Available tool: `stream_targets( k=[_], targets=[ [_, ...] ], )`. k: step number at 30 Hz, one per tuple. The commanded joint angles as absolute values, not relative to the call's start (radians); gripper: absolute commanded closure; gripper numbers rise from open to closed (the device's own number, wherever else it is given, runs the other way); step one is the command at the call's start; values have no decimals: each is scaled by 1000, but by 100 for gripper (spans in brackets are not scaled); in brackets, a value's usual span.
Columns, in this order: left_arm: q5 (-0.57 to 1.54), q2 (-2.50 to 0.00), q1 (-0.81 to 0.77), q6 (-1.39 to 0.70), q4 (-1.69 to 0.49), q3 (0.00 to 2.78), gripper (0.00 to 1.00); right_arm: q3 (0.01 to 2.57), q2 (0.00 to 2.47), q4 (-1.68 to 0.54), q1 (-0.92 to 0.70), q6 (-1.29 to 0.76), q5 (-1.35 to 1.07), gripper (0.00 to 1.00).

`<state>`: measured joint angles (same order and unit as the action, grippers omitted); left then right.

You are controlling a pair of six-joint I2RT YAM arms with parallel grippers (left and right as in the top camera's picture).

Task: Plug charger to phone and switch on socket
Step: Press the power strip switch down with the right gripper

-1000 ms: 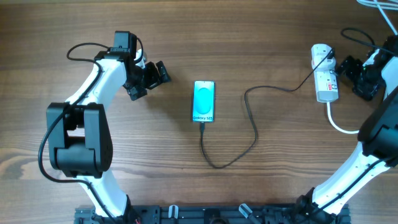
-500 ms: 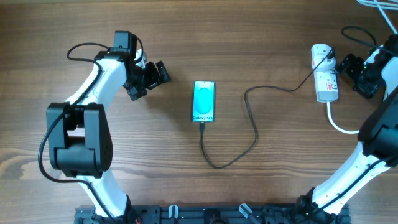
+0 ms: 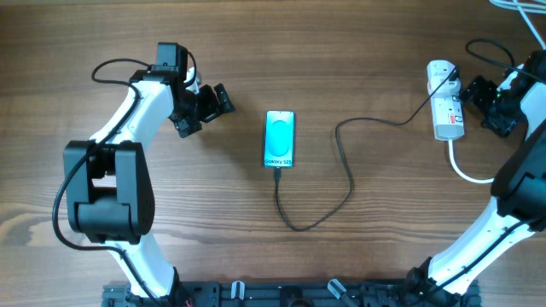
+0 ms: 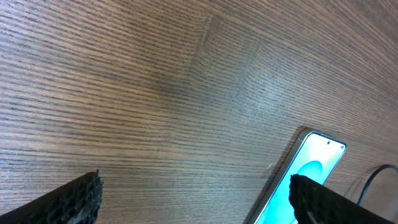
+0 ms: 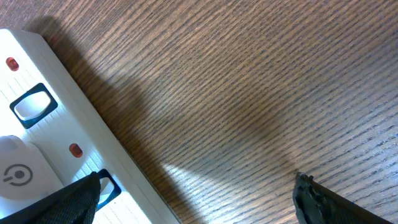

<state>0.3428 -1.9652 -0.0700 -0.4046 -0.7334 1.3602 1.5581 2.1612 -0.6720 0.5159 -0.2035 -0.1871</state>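
The phone (image 3: 280,138) lies flat mid-table, teal screen up; its corner shows in the left wrist view (image 4: 298,180). The thin black charger cable (image 3: 345,162) runs from the phone's near end, loops right and reaches the white socket strip (image 3: 445,101) at the far right. The plug tip sits at the phone's bottom edge. My left gripper (image 3: 213,104) is open and empty, left of the phone. My right gripper (image 3: 479,92) is open and empty, just right of the socket. The right wrist view shows the socket (image 5: 37,124) with its red marks and rocker switches.
A thicker white cord (image 3: 465,166) leaves the socket's near end and curves toward the right arm. A white adapter (image 5: 15,174) sits on the strip. White cables (image 3: 516,13) lie at the far right corner. Bare wood table (image 3: 213,222) surrounds the phone.
My right gripper has shifted slightly; otherwise nothing visibly moved.
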Motion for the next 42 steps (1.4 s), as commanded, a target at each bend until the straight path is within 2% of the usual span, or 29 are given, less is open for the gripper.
stream_targets(
  k=[1, 13, 17, 19, 26, 30, 42],
  targets=[
    [350, -1943, -67, -400, -733, 1352, 0, 1529, 2152, -690, 508, -211, -204, 0],
    [351, -1943, -67, -400, -733, 1352, 0, 1529, 2152, -719, 480, -209, -202, 0],
    [351, -1943, -67, -400, -733, 1352, 0, 1529, 2152, -759, 462, -304, 35, 0],
    [351, -1943, -67, -400, -733, 1352, 0, 1529, 2152, -755, 462, -315, 60, 0],
    [351, -1943, -67, -400, -733, 1352, 0, 1529, 2152, -682, 462, -310, 14, 0],
    [351, -1943, -67, -400, -733, 1352, 0, 1529, 2152, -673, 462, -236, -126, 0],
    [351, -1943, -67, -400, -733, 1352, 0, 1529, 2152, -719, 461, -236, -132, 0]
  ],
)
